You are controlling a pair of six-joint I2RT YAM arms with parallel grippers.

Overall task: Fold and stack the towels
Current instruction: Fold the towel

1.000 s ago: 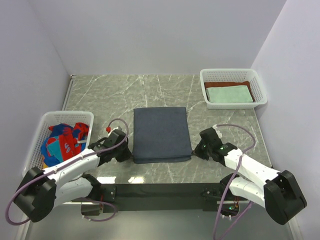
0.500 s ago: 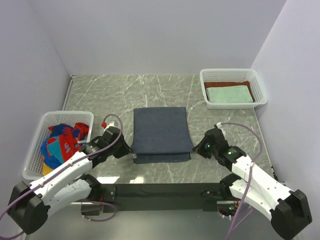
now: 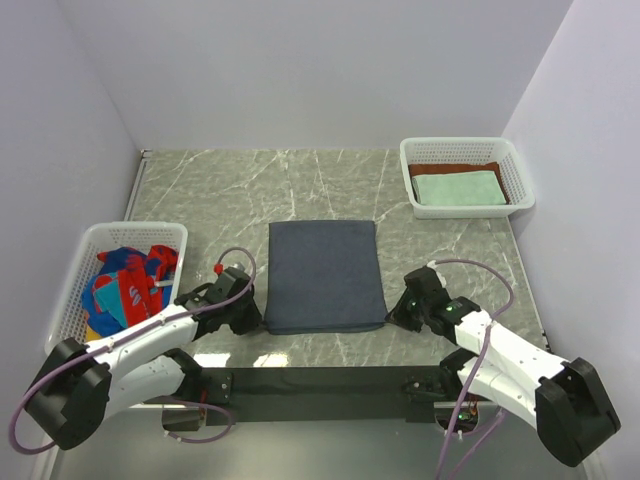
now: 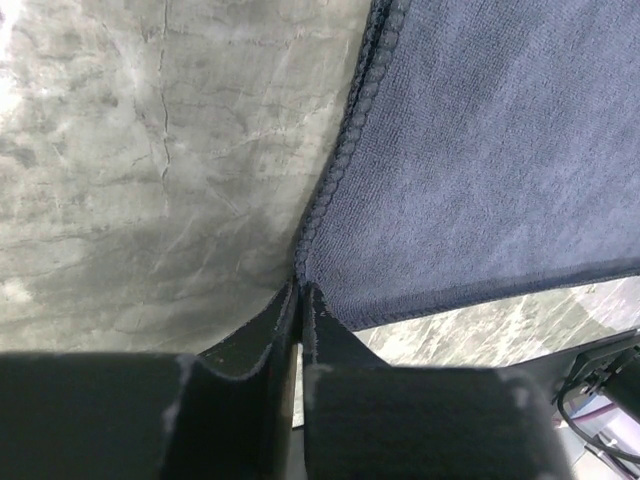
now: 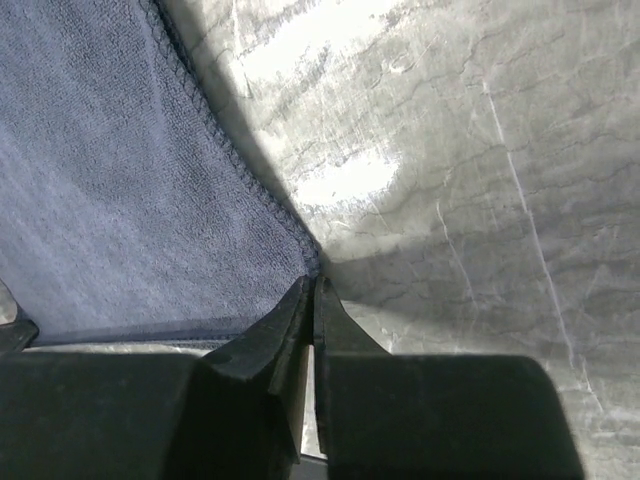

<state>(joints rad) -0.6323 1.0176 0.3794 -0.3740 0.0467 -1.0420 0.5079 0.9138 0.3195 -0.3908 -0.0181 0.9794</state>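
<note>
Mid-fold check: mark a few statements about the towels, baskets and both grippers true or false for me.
1. The left gripper and the right gripper are both shut on near corners of the dark slate-blue terry towel. True.
2. The pale mint-green towel lies in the white mesh basket at the far right. True.
3. That mint-green towel is the bottom layer there. False: it lies on a rust-brown towel.
4. The white mesh basket at the left is empty. False: it holds bright red, blue and yellow patterned towels.
</note>
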